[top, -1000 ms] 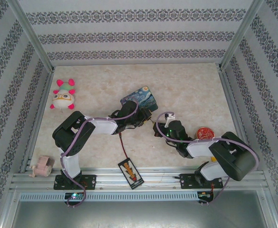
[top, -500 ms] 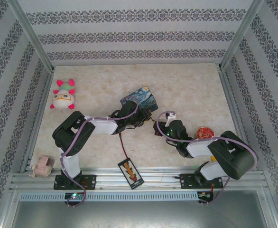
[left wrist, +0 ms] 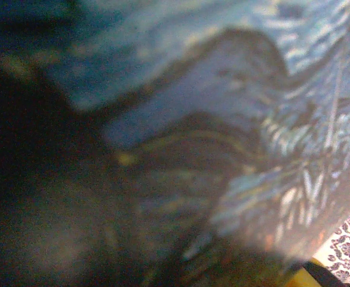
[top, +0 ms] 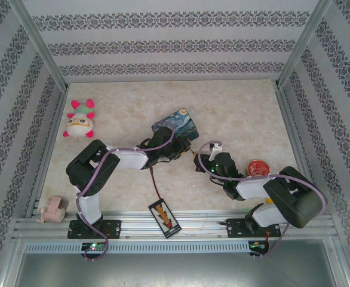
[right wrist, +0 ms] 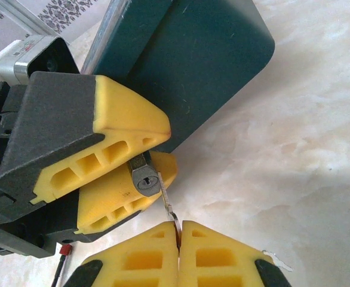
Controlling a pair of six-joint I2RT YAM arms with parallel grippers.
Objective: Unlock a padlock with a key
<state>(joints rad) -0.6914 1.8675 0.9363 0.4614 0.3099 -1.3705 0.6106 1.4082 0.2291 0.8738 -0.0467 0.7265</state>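
The padlock [right wrist: 144, 176] is a tiny dark body whose silvery keyhole face points at the right wrist camera. My left gripper [right wrist: 162, 149] is shut on it between its yellow fingers [right wrist: 118, 122]. My right gripper [right wrist: 178, 232] is shut on the key [right wrist: 166, 200]. The thin key blade slants up and touches the right edge of the padlock's face, beside the keyhole and not in it. In the top view the left gripper [top: 185, 147] and right gripper [top: 197, 162] meet at mid-table. The shackle is hidden.
The starry-night tin [top: 178, 121] lies just behind the left gripper, and its painted surface [left wrist: 282, 149] looms blurred before the left wrist camera. A black pack with an orange label [top: 165, 219] lies at the front edge. Plush toy [top: 79, 122] far left, red round object [top: 257, 167] right, pink object [top: 51, 209] front left.
The right arm has shifted only very slightly near the left gripper. The left arm, tin and other objects have not moved.
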